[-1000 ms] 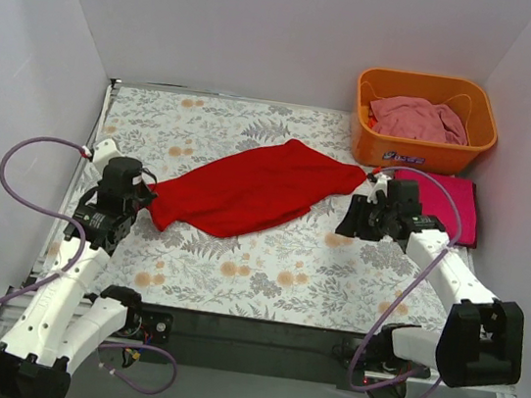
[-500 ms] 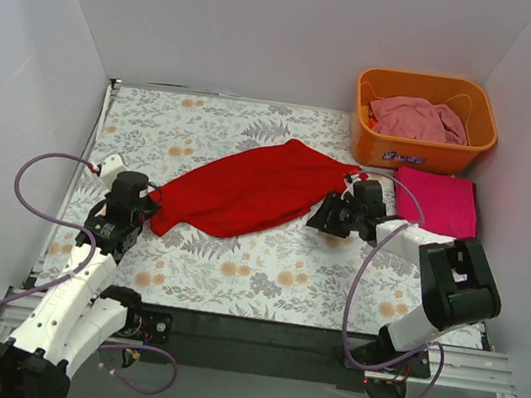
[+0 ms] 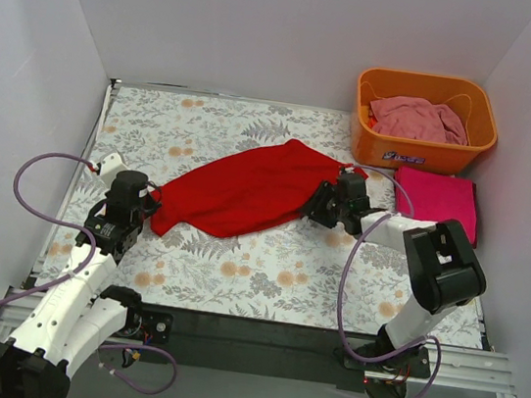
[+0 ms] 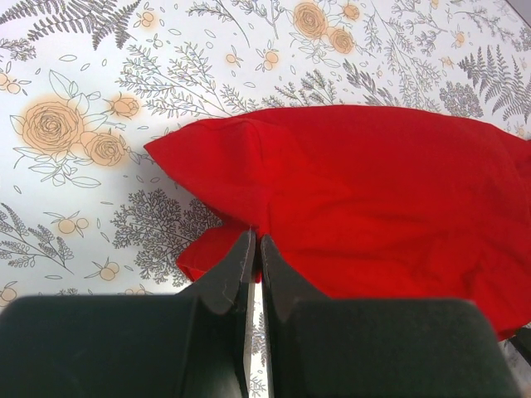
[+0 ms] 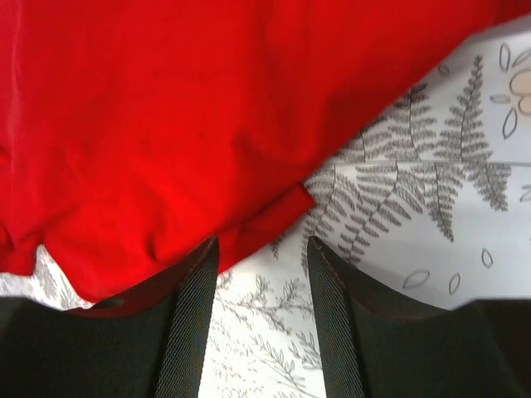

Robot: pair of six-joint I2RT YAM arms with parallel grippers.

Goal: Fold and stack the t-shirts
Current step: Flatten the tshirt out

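Floral table (image 3: 235, 274) first. The red t-shirt (image 3: 247, 191) sprawls diagonally across it, one tip just beside the orange basket (image 3: 420, 154). The magenta t-shirt (image 3: 438, 204) lies flat right in front of the basket, and the pale pink t-shirt (image 3: 416, 116) is bunched up inside it. The left gripper (image 4: 255, 245) is clamped on the red hem farthest from the basket. The right gripper (image 5: 261, 245) is spread, straddling the edge at the basket end.
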